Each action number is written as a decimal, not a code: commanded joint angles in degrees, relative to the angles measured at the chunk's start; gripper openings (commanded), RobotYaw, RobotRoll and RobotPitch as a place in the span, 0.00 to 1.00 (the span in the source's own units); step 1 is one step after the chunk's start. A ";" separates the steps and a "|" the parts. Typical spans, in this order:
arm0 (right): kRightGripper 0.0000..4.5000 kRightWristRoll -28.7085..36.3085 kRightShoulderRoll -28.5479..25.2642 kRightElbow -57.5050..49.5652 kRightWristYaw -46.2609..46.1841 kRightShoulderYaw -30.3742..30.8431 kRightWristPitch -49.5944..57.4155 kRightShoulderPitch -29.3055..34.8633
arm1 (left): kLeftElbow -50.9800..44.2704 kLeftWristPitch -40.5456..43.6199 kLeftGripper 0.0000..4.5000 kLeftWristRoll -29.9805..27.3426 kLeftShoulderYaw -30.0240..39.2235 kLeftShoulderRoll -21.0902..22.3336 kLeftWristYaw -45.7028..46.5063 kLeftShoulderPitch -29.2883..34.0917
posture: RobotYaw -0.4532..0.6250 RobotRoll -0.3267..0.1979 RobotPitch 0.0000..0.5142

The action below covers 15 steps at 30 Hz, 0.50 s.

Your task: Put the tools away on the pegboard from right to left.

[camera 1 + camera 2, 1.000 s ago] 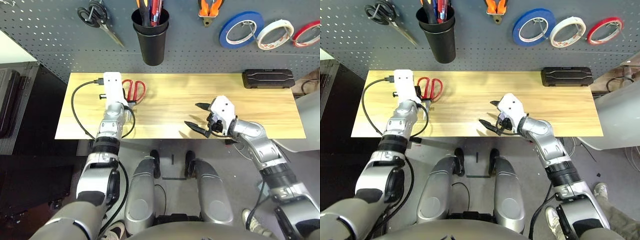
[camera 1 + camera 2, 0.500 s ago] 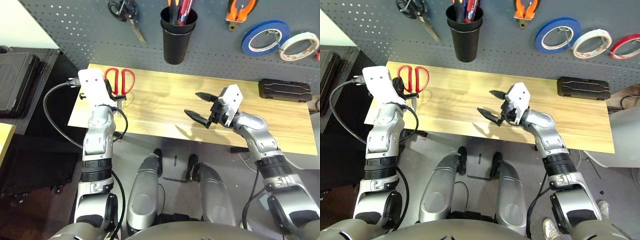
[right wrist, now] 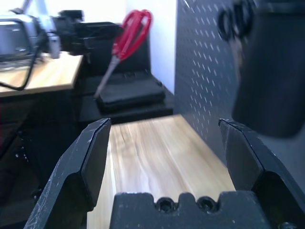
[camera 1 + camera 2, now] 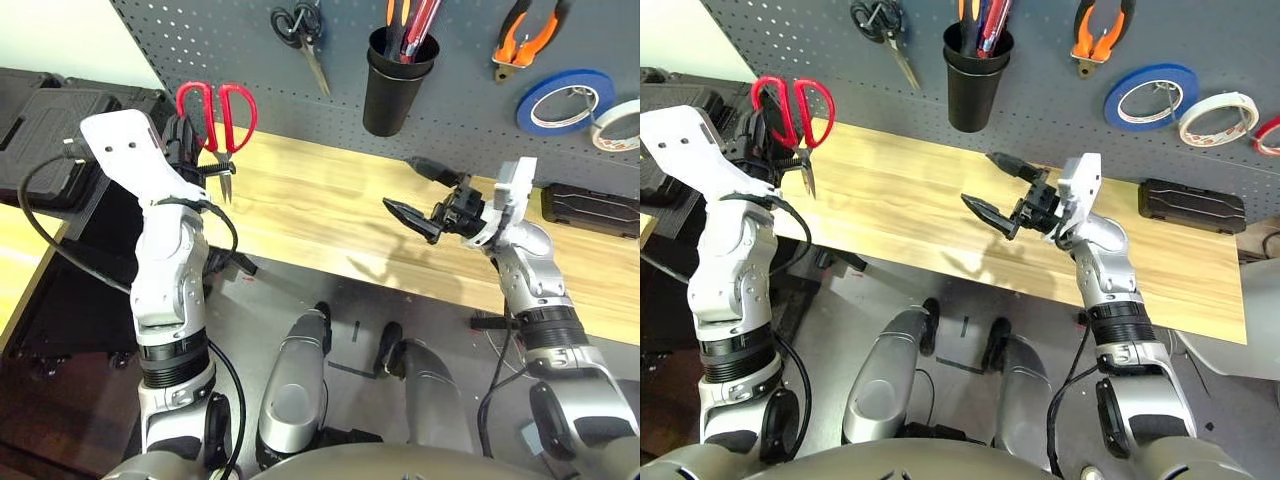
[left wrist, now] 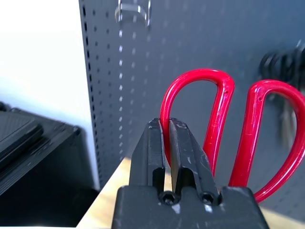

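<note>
Before the dark grey perforated pegboard (image 4: 250,50) and pale wooden table (image 4: 320,205), the left gripper (image 5: 167,157) clamps red-handled scissors (image 4: 215,120) aloft near the table's left end; the right gripper (image 4: 425,195) hangs spread wide, holding nothing.

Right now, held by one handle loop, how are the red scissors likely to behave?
The red-handled scissors look rigid, probably light. The left end effector pinches just one loop, so the free loop and blades hanging below could pivot or swing. The smooth, glossy handle might slip.
</note>
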 commanded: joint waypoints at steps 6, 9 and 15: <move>1.00 1.19 0.04 -2.97 -0.28 -3.05 -6.61 1.73 | 1.06 0.91 0.00 -1.38 -0.77 1.64 -1.76 -5.06 | 0.76 0.62 0.44; 1.00 1.16 -0.20 -3.82 -2.14 -3.85 -7.71 1.73 | 2.12 1.21 0.00 -2.44 -1.02 1.27 -2.35 -7.74 | 0.74 0.62 0.43; 1.00 0.53 -0.73 -3.43 -5.44 -5.57 -9.85 1.08 | 5.53 0.38 0.00 -3.71 -2.32 0.23 -3.78 -11.58 | 0.72 0.62 0.43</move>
